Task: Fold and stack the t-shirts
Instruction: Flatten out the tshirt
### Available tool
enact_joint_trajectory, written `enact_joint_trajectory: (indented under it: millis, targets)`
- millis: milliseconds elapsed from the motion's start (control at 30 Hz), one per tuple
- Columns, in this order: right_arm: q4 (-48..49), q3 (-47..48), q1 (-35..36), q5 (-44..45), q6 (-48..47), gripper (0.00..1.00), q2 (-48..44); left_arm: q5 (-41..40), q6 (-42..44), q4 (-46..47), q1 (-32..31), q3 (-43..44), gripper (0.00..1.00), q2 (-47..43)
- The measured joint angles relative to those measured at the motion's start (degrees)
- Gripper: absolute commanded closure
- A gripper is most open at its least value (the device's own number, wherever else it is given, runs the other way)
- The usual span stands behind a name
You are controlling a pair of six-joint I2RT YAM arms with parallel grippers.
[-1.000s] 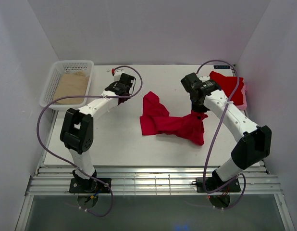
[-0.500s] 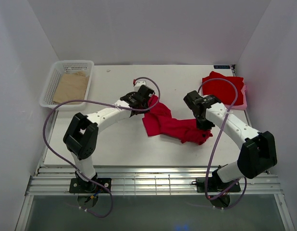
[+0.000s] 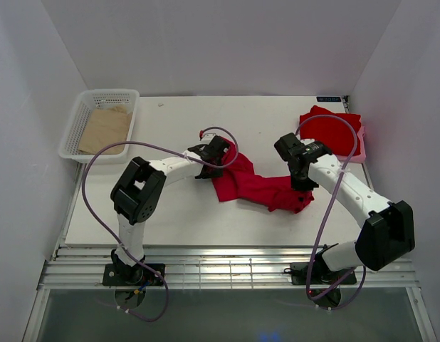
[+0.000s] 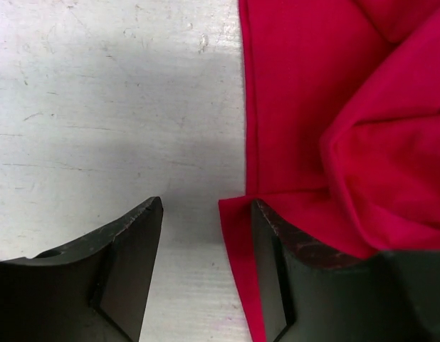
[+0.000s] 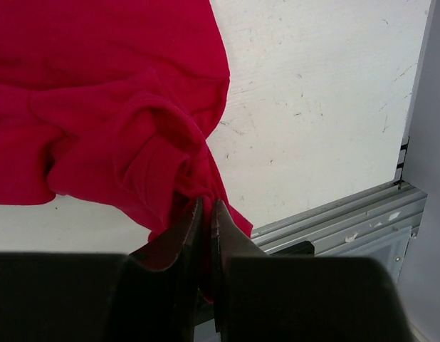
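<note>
two bright red t-shirts lie on the white table [image 3: 170,210]. the crumpled t-shirt [image 3: 252,187] sprawls in a twisted band across the middle of the table, between the two arms. the second t-shirt [image 3: 332,130] rests at the far right corner, lying flatter on a pale pink piece [image 3: 362,148]. the right gripper [image 5: 206,204] has its jaws pressed almost together on a bunched fold at the crumpled t-shirt's right end, pinching the cloth. the left gripper [image 4: 206,206] stands at that shirt's left end with its jaws apart. one finger sits over the hem, the other over bare table, and nothing is clamped between them. well apart, at the far left corner, a white basket [image 3: 110,98] holds a tan sheet [image 3: 105,130].
</note>
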Motion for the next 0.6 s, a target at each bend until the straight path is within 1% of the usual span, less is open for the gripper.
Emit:
enact_joint_trajectory:
  millis: [200,300,333,400,433,533,567,600]
  targets:
    - [-0.07,-0.02,0.0,-0.09,0.37,0.92,-1.18,0.02,1.11,1.46,0.0,2.01,0.41,1.38]
    - [-0.07,-0.02,0.0,-0.15,0.42,0.92,-1.9,0.17,1.09,1.57,0.0,2.03,0.52,1.86]
    - [-0.07,-0.02,0.0,-0.17,0.46,0.92,-2.05,0.26,1.11,1.66,0.0,2.03,0.61,2.05]
    - [-0.09,-0.02,0.0,-0.26,0.55,0.92,-2.16,0.76,0.92,2.38,0.0,2.05,0.67,2.29]
    - [-0.09,-0.02,0.0,-0.31,0.57,0.92,-2.16,0.92,1.01,2.51,-0.02,2.05,0.73,2.29]
    - [-0.11,-0.02,0.0,-0.31,0.59,0.92,-2.16,1.29,0.76,2.64,-0.09,2.05,0.82,2.32]
    - [-0.11,-0.02,0.0,-0.31,0.59,0.92,-2.16,1.31,0.66,2.69,-0.09,2.05,0.88,2.32]
    - [-0.11,-0.02,0.0,-0.31,0.59,0.92,-2.16,1.31,0.5,2.67,-0.09,2.03,0.92,2.32]
